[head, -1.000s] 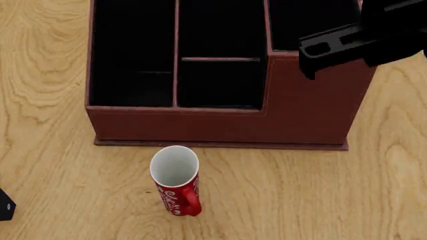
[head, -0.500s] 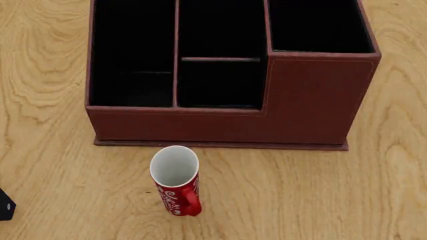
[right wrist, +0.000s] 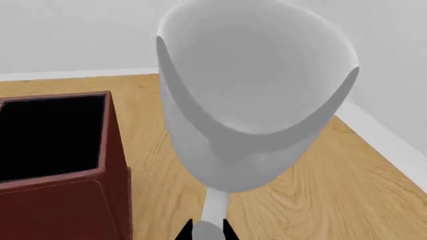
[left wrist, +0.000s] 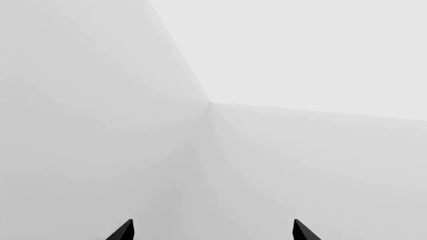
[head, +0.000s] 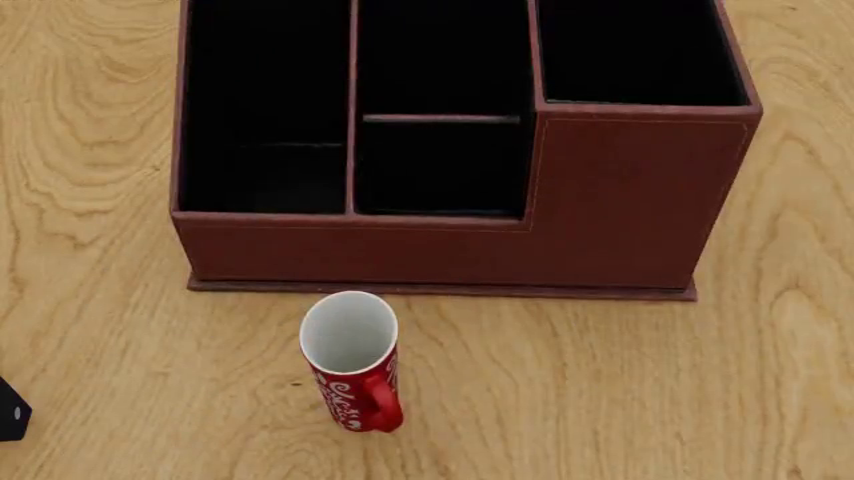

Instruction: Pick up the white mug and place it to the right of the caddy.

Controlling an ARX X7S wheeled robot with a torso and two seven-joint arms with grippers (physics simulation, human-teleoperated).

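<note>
The white mug (right wrist: 253,100) fills the right wrist view, mouth toward the camera. My right gripper (right wrist: 207,232) is shut on its handle, which sits pinched between the two black fingertips. The mug hangs over the wooden table (right wrist: 313,195), beside the taller end of the reddish-brown caddy (right wrist: 60,200). In the head view the caddy (head: 601,200) stands at the back, and neither the white mug nor the right gripper shows there. My left gripper (left wrist: 212,232) is open, its tips far apart against bare grey walls.
A slim red mug (head: 354,370) with white patterns stands upright in front of the caddy. A black corner of my left arm (head: 11,412) shows at the head view's left edge. A pale wall borders the table past the white mug.
Earlier the right arm's black gripper showed over the caddy's far right corner in the head view. It has left that view. The caddy and red mug have not moved.
</note>
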